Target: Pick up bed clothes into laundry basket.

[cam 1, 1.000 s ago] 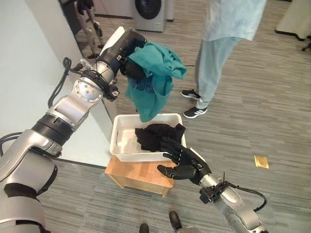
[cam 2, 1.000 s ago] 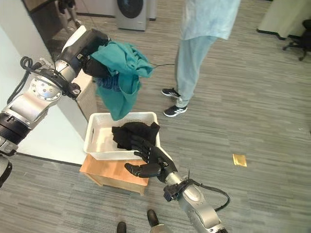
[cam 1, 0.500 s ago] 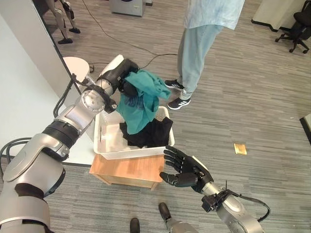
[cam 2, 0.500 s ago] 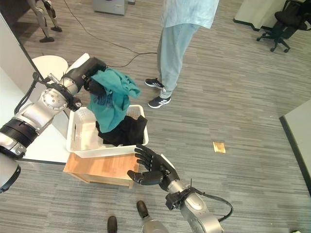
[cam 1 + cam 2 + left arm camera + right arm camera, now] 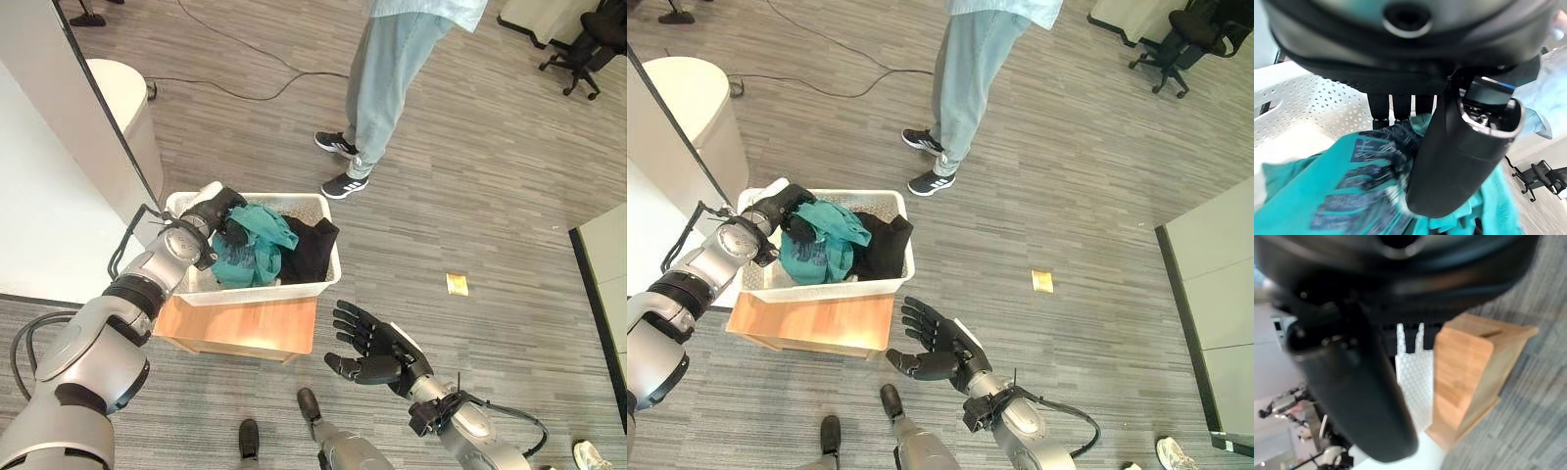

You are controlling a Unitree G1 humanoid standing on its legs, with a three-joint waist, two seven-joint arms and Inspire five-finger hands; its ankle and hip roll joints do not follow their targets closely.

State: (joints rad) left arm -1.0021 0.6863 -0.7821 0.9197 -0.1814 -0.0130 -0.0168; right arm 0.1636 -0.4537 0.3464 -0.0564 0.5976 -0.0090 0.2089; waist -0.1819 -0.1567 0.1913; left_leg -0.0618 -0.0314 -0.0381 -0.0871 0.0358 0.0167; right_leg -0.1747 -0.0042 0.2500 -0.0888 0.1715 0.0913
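One teal garment [image 5: 253,247] (left hand [image 5: 227,217] gripping) in basket [image 5: 294,290]

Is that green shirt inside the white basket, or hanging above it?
Inside. The green shirt lies bunched in the white basket beside a black garment, with the left robot hand down in the basket, fingers curled on it.

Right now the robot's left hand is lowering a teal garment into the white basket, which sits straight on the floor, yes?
Not quite. The left hand does hold the teal garment down in the white basket, but the basket rests on a low wooden stand, not straight on the floor. The left eye view shows the stand beneath it.
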